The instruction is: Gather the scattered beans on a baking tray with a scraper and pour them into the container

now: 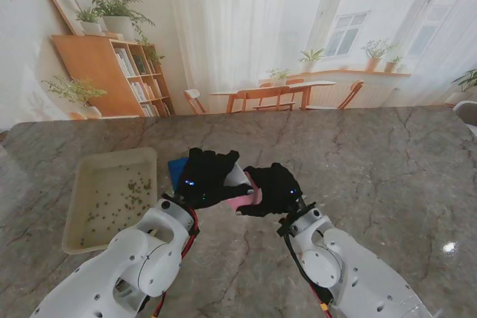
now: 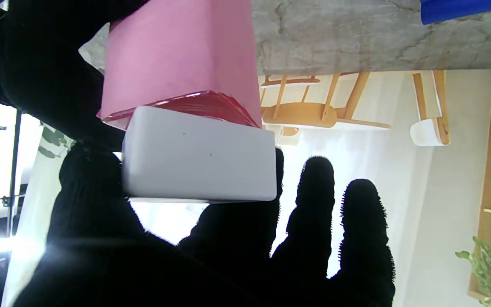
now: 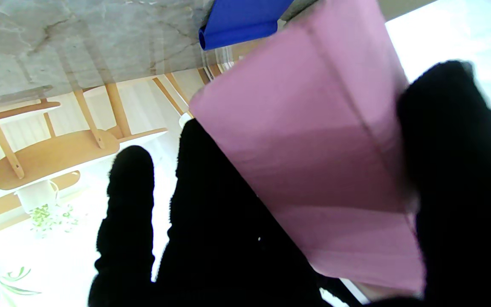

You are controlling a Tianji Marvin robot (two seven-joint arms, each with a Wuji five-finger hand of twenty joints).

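Note:
The pink container point(image 1: 243, 200) with a white lid point(image 2: 198, 155) is held off the table between my two black-gloved hands. My right hand point(image 1: 273, 190) is shut on the pink body point(image 3: 309, 140), thumb on one face and fingers on the other. My left hand point(image 1: 203, 176) has thumb and forefinger against the white lid, its other fingers point(image 2: 313, 204) stretched out. To my left lies the cream baking tray point(image 1: 77, 197) with green beans point(image 1: 131, 191) scattered in it. The blue scraper lies just beyond my left hand, partly hidden by it.
The grey marble table point(image 1: 387, 176) stretches to my right and far side. The tray lies close to the left arm point(image 1: 149, 251). A printed backdrop of a room stands behind the far table edge.

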